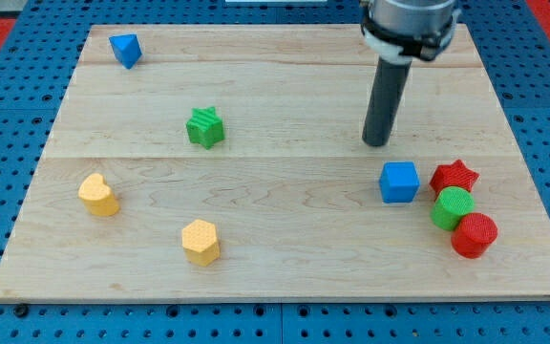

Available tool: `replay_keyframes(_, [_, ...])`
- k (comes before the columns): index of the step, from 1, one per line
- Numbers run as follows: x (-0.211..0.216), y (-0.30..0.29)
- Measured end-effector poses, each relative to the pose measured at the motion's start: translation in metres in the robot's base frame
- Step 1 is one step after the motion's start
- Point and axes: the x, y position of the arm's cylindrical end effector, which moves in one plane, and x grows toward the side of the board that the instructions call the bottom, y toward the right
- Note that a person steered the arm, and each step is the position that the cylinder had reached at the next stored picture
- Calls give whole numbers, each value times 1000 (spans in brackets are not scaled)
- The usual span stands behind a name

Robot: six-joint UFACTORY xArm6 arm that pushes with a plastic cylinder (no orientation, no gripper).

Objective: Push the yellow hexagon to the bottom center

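The yellow hexagon (200, 241) lies on the wooden board (285, 277) at the view's lower left of centre. My tip (377, 143) is at the view's right of centre, far to the upper right of the hexagon and just above the blue cube (399, 182). It touches no block.
A yellow rounded block (97, 195) lies left of the hexagon. A green star (204, 127) sits at the upper left of centre and a blue triangular block (125, 49) at the top left. A red star (454, 176), a green cylinder (452, 206) and a red cylinder (474, 235) cluster at the right.
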Motion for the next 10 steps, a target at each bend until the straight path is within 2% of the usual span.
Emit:
replay_keyframes(2, [28, 18])
replay_keyframes(3, [28, 1])
replay_keyframes(4, [18, -104])
replay_keyframes(5, [49, -178])
replay_keyframes(6, [87, -214])
replay_keyframes(7, [100, -270])
replay_keyframes(8, [115, -255])
replay_keyframes(9, [121, -177])
replay_keyframes(10, [128, -132])
